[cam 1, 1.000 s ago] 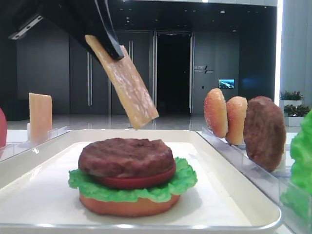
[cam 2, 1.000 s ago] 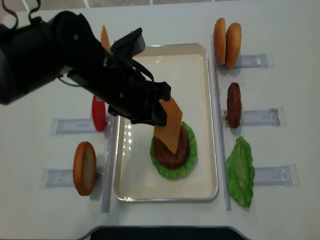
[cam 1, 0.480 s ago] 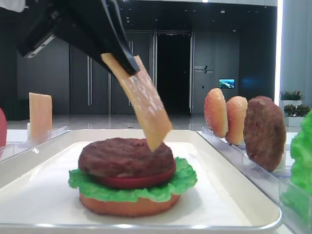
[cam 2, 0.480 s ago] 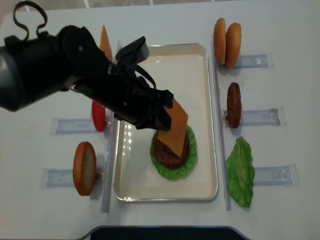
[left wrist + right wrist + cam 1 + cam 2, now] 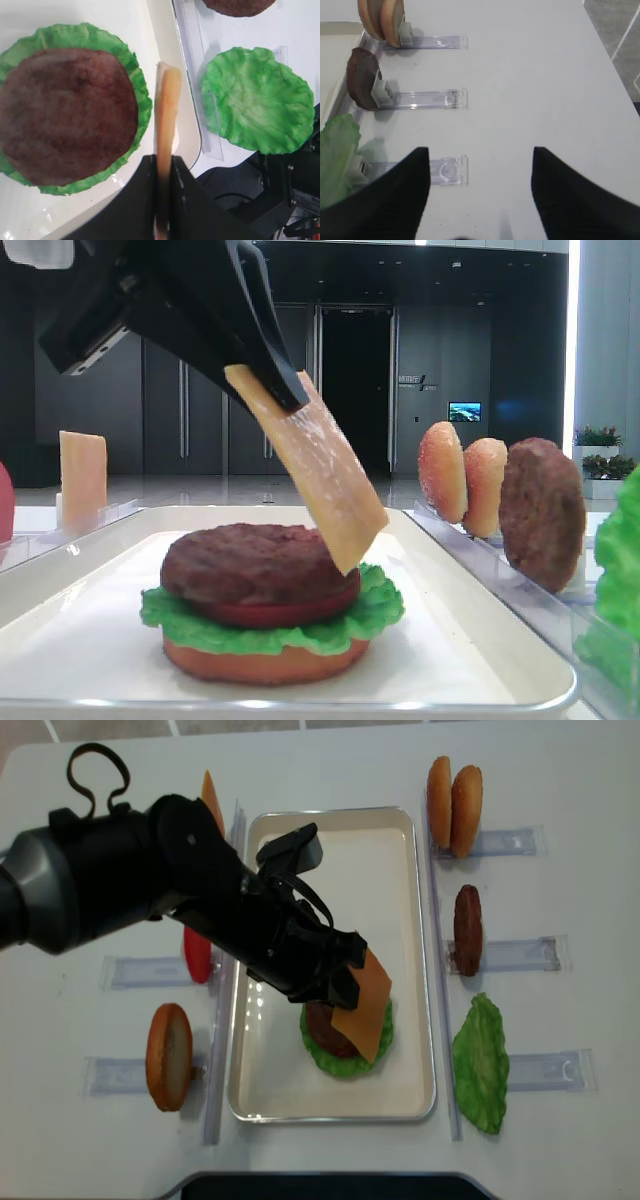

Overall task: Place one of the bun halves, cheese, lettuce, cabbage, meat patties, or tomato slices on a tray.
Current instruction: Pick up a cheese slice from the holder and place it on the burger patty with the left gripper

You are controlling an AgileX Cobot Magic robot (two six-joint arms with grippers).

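White surface [image 5: 560, 780] under a dark glass-fronted hall seen in the low side view. Item one: cream tray [image 5: 400, 830], centre of the overhead view, bearing a stack of bun half [image 5: 262, 662] at the bottom, lettuce [image 5: 372, 612], tomato slice [image 5: 280, 612] and meat patty [image 5: 255, 560] on top. Item two: cheese slice [image 5: 365, 1010], clamped by one edge in the left pincer [image 5: 335, 982], whose jaws are closed on it; the slice hangs tilted, its lower corner over the right side of the patty, and whether it touches cannot be told. Seen edge-on in the left wrist view, it sits just right of the patty. Item three: clear racks [image 5: 520, 955] either side of the tray, carrying two more bun halves [image 5: 452, 792] upper right, a spare patty [image 5: 467, 930] mid right, a loose lettuce leaf [image 5: 481, 1063] lower right, another bun half [image 5: 168, 1056] lower left, a red slice [image 5: 196, 958] mid left and a second cheese slice [image 5: 82, 478]. Item four: right pincer [image 5: 477, 190], jaws apart, empty, over bare surface. Progress, as judged: four layers down; cheese brought over but not yet released.
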